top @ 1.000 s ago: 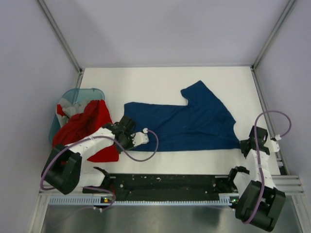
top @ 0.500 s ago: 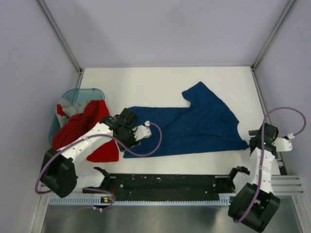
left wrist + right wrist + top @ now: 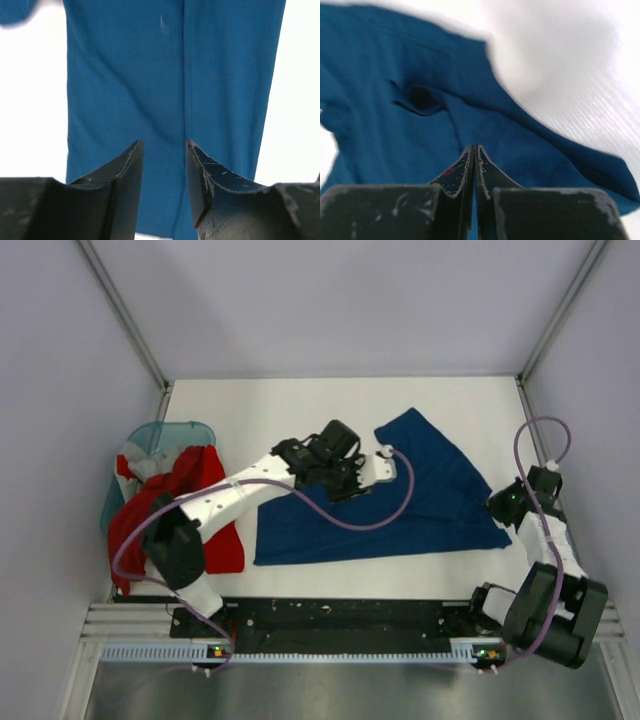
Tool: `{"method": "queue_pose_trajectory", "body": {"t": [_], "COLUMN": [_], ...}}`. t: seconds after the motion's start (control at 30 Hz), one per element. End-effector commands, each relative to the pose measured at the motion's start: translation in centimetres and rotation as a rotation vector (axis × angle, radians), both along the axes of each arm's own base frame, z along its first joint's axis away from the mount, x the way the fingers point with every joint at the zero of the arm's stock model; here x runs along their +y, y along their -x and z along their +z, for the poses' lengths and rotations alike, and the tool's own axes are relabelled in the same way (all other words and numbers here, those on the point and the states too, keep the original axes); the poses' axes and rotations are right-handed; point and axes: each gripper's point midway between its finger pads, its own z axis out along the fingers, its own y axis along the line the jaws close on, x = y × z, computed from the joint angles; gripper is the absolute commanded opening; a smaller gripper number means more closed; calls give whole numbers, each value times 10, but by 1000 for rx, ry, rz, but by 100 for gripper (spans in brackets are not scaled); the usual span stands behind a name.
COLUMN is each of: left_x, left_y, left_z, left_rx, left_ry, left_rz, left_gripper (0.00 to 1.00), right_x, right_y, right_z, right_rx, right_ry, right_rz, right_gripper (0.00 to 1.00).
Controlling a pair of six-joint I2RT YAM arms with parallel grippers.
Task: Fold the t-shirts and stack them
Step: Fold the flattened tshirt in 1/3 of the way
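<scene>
Hovering over the navy t-shirt [image 3: 450,502] with left fingers [image 3: 122,175] parted, empty. At three o'clock, clenched right fingers [image 3: 457,175] by the shirt's edge. Red t-shirt [image 3: 190,490] heaped at nine o'clock.

Standing here, I can read no writing, label, brand or number anywhere. The blue t-shirt [image 3: 450,490] spread on the desk [image 3: 250,410] shows only plain cloth on its upturned side, and that holds in the overhead view and in both wrist views.
</scene>
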Motion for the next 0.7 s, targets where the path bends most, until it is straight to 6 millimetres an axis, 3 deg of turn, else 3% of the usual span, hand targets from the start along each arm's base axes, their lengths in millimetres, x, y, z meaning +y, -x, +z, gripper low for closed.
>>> {"method": "queue_pose_trajectory", "body": {"t": [0.0,0.1,0.23,0.43,0.53,0.67], "left_x": [-107,-153,-195,-253,-271,-287], "left_y": [-5,-1,1,12,16,6], "left_z": [30,24,1,-37,-51,-64], "left_rx": [-48,3,62,51,74,58], "left_ry": [223,295,304,317,330,349], "left_rz": [-159,-187,-197,-267,-287,-276], "left_gripper": [43,43,44,43,44,45], "right_x": [22,15,-7,-15,-13,-12], "right_y": [1,13,36,35,36,37], "right_z": [-38,-62,-81,-64,-61,-61], "right_rx": [76,142,207,145,153,152], "right_ry": [-134,-180,-147,-89,-90,-87], "right_rz": [119,73,-67,-93,-68,-58], "right_gripper": [0,0,0,0,0,0]}}
